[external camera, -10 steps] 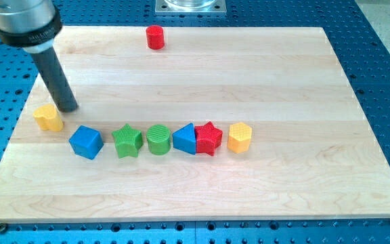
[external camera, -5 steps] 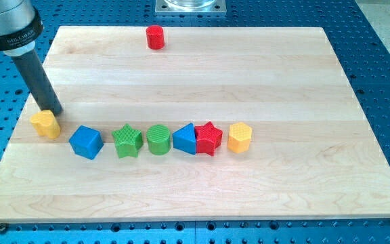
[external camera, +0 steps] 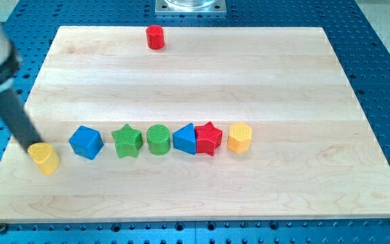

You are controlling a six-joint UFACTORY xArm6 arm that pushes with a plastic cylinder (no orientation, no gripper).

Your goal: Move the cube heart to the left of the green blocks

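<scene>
A yellow heart (external camera: pixel 45 158) lies near the board's left edge, low in the view. My tip (external camera: pixel 30 146) stands just at its upper left, touching or nearly touching it. To the heart's right runs a row: a blue cube (external camera: pixel 87 141), a green star (external camera: pixel 127 141), a green cylinder (external camera: pixel 159 139), a blue triangular block (external camera: pixel 185 139), a red star (external camera: pixel 208 138) and a yellow hexagonal block (external camera: pixel 240 137). The heart sits left of and slightly lower than the blue cube, apart from it.
A red cylinder (external camera: pixel 155 36) stands near the board's top edge. The wooden board (external camera: pixel 283 81) lies on a blue perforated table; its left edge is close to the heart and my rod.
My tip has moved down the view and to the left. The yellow heart has slid down the view, from level above the blue cube to slightly below it. The other blocks have not moved.
</scene>
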